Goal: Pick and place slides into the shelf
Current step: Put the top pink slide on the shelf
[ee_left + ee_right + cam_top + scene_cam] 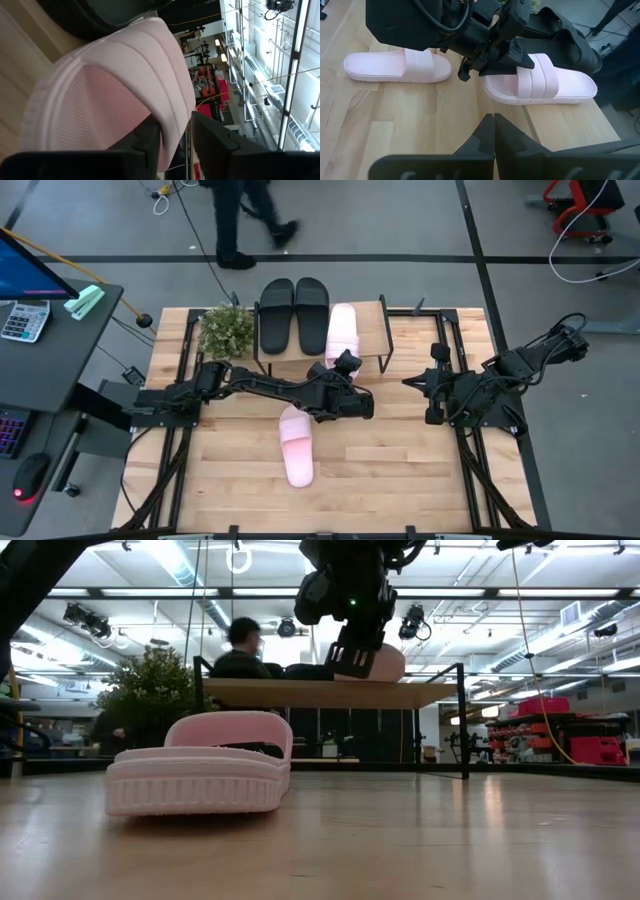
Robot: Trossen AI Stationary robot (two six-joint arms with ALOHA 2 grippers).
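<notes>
My left gripper (512, 52) straddles the pink sandal's (555, 80) strap on the shelf (372, 330), fingers seemingly loosening; withdrawing crooked could drag it off.

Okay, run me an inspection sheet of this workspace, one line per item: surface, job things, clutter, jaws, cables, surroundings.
Surface: slatted wooden table, bare apart from the items below.
Job's things: two black slides and one pink slide on the shelf; second pink slide lies on the table in front of it.
Clutter: potted plant beside the shelf.
Grippers: left gripper at the shelf's front edge, jaws either side of the pink slide's strap, parted; right gripper waits at the table's right, jaws shut.
Cables: cables on the floor beyond the table.
Surroundings: a person walks behind the table; desk with calculator at left.
</notes>
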